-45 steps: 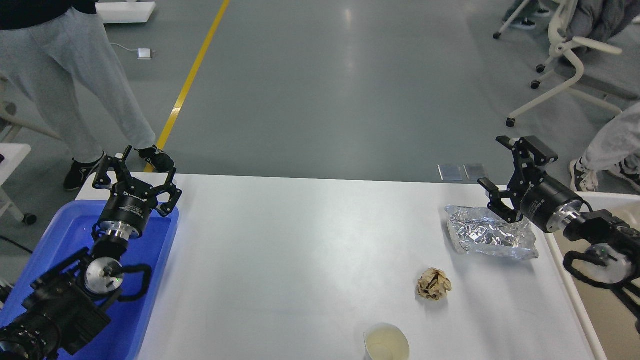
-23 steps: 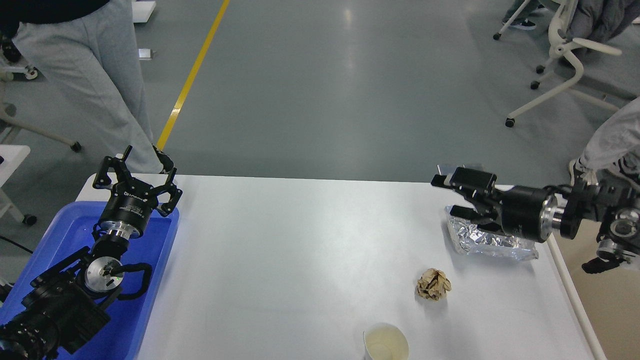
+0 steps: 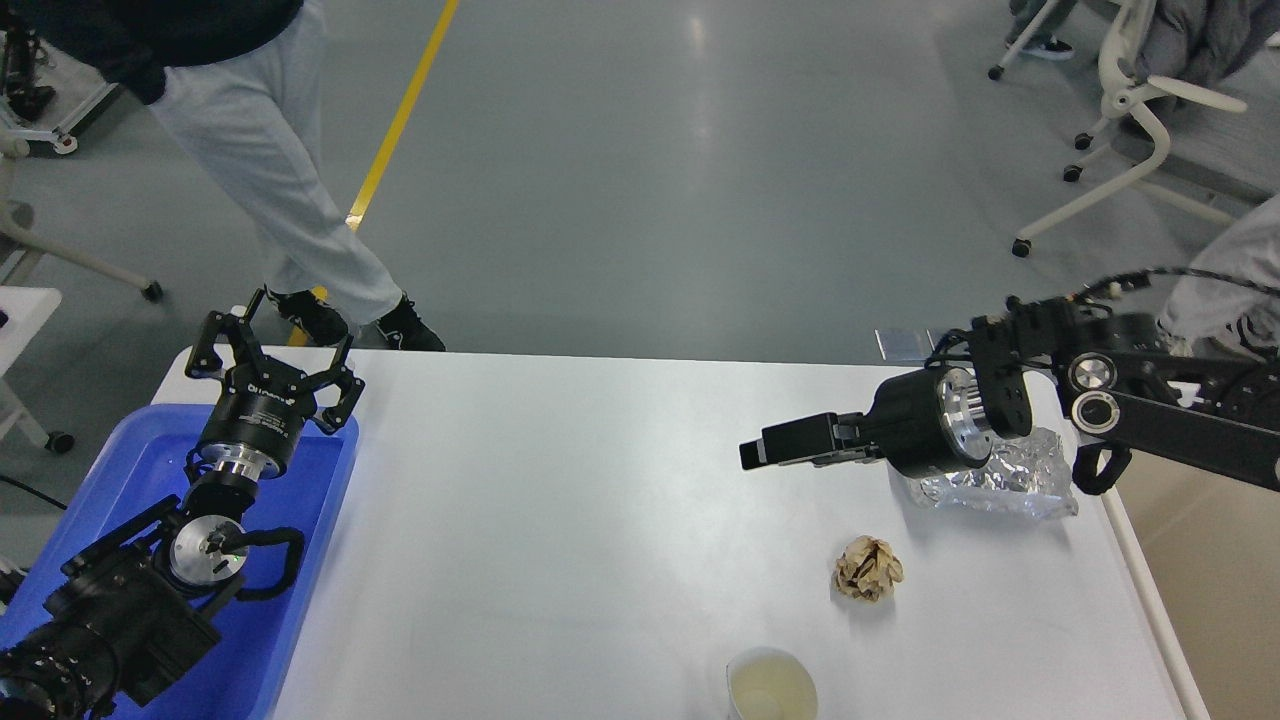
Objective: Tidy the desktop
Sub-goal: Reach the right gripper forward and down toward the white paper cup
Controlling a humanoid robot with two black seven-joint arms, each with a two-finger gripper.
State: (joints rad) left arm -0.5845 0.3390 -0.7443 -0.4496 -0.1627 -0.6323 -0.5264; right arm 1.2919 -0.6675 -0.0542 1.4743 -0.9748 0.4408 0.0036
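The desktop (image 3: 560, 520) is a white tabletop. On it lie a crumpled brown paper ball (image 3: 868, 568), a silver foil bag (image 3: 1010, 482) at the right and a paper cup (image 3: 771, 686) at the front edge. My right gripper (image 3: 765, 452) points left above the table, to the left of the foil bag and above the paper ball. It is seen side-on, so its fingers overlap. It holds nothing that I can see. My left gripper (image 3: 285, 338) is open and empty over the far end of the blue tray (image 3: 110, 470).
A beige bin (image 3: 1215, 570) stands beside the table's right edge. A person (image 3: 270, 150) walks just beyond the table's far left corner. Office chairs (image 3: 1140, 120) stand at the back right.
My right arm has swung left over the foil bag, and its gripper has turned from pointing up to pointing left. The person has stepped to the right. My left arm has not moved.
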